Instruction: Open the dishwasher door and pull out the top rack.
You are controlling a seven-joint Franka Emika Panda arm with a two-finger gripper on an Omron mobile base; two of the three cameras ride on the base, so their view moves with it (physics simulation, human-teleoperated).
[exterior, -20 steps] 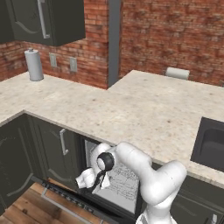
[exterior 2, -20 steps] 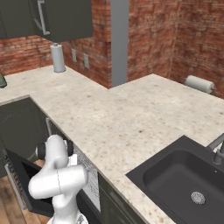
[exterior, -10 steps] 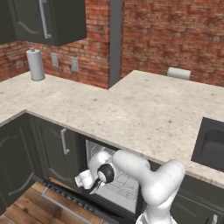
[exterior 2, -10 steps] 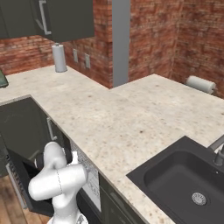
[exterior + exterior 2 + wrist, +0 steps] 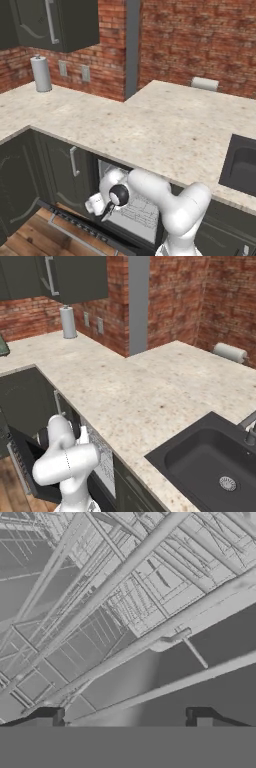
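Reaching low under the bench (image 5: 150, 130), I see from the left base view that the dishwasher door (image 5: 75, 227) already hangs down open, its silver bar handle along the outer edge near the wooden floor, and my claw (image 5: 102, 209) sits at the mouth of the cavity just in front of the pale wire of the top rack (image 5: 139, 210). From the right base view my arm bends down beside the dark cabinets, the dishwasher door (image 5: 22, 468) tipped outward toward the floor and a sliver of the top rack (image 5: 102, 461) showing white behind my elbow. In the hand view the top rack (image 5: 130, 587) spreads as a thin grey grid with a stouter front rail running diagonally across, and my two fingertips (image 5: 52, 718) stand spread wide with nothing between them. I judge the wire light and stiff but slick (thin rods give little to bite on), so the thicker front rail near its middle looks the soundest place to take hold, for a straight pull that keeps the rack from skewing on its runners.
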